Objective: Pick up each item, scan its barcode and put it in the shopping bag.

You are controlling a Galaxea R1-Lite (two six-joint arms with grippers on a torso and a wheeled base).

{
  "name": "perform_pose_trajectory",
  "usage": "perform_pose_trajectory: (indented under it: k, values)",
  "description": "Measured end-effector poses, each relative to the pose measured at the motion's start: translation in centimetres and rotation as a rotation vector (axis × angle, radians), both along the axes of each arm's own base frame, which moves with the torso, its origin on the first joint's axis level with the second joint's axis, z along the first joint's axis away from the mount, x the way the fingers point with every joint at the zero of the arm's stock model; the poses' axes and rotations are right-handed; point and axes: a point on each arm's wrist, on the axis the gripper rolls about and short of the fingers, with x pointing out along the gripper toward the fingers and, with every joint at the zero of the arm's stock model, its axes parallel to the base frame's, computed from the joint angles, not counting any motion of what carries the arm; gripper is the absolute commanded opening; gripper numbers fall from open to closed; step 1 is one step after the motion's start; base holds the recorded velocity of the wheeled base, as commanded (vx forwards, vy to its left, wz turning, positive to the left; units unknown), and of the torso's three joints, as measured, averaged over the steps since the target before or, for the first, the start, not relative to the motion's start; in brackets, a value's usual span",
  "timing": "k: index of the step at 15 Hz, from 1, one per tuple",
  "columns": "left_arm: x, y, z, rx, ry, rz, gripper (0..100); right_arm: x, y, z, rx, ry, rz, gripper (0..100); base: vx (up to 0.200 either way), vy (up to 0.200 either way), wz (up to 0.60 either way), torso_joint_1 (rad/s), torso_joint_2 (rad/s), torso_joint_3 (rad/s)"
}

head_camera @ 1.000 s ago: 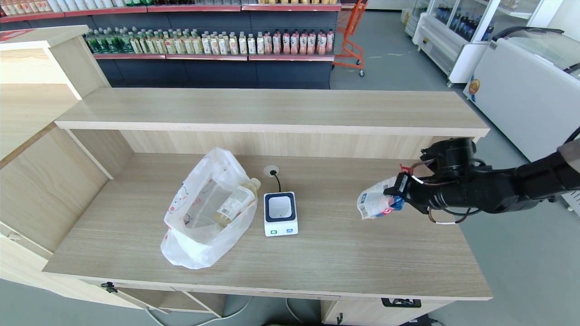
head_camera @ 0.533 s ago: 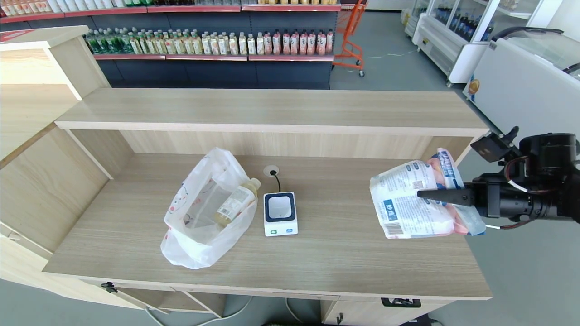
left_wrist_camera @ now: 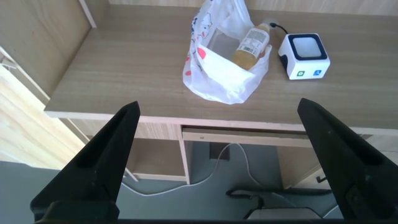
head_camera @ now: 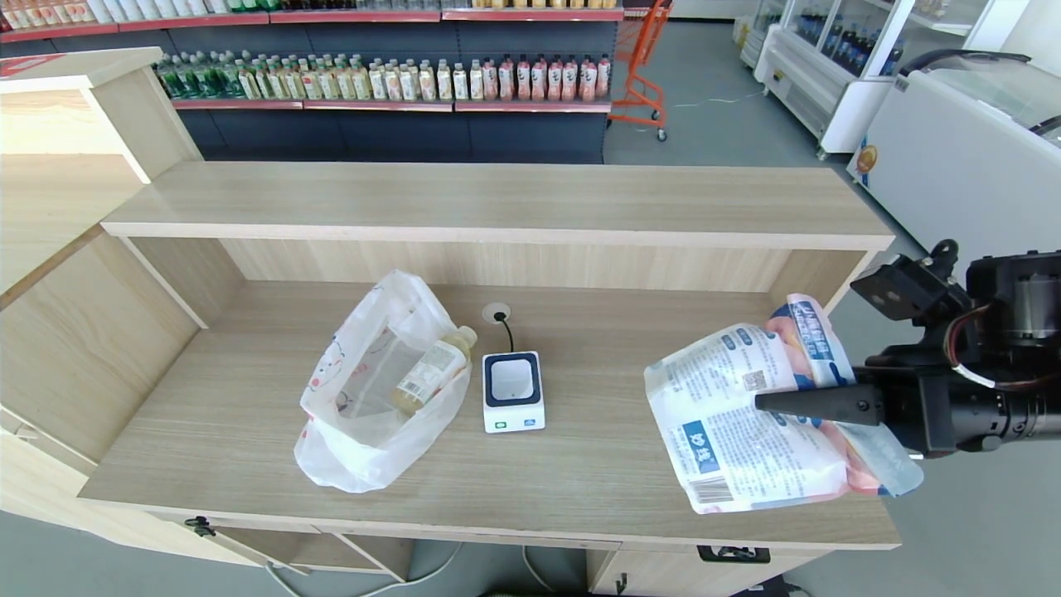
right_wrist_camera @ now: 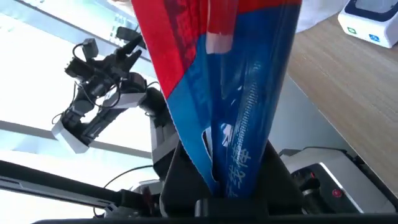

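Note:
My right gripper [head_camera: 772,404] is shut on a white, blue and pink snack packet [head_camera: 738,431], held above the counter's front right corner with its printed back and barcode facing up. In the right wrist view the packet's red and blue end [right_wrist_camera: 236,93] is pinched between the fingers. The white shopping bag [head_camera: 365,406] lies left of centre with a pale drink bottle [head_camera: 431,369] inside. The barcode scanner [head_camera: 513,390] stands just right of the bag. My left gripper [left_wrist_camera: 217,162] hangs open in front of the counter's front edge, with the shopping bag [left_wrist_camera: 217,74] and scanner [left_wrist_camera: 305,55] beyond it.
A raised wooden ledge [head_camera: 497,199] runs along the back of the counter [head_camera: 597,464], and a side wall [head_camera: 75,348] closes its left end. The scanner's cable goes into a grommet hole [head_camera: 496,313]. A white freezer [head_camera: 961,166] stands off to the right.
The right arm has swung back to the right and turned its wrist. The packet now lies flatter, higher and nearer the counter's front, barcode side up.

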Motion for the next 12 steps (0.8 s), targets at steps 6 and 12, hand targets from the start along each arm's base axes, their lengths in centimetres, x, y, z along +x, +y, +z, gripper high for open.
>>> perform_pose_trajectory:
  k: [6, 12]
  values:
    - [0.0, 0.0, 0.0, 0.0, 0.0, 0.0, 100, -0.57, 0.89, 0.04, -0.005, 0.002, 0.026, 0, 0.0, 0.0, 0.0, 0.0, 0.0, 0.0]
    - [0.0, 0.0, 0.0, 0.0, 0.0, 0.0, 100, -0.93, 1.13, -0.09, -0.008, 0.019, 0.038, 0, 0.0, 0.0, 0.0, 0.0, 0.0, 0.0]
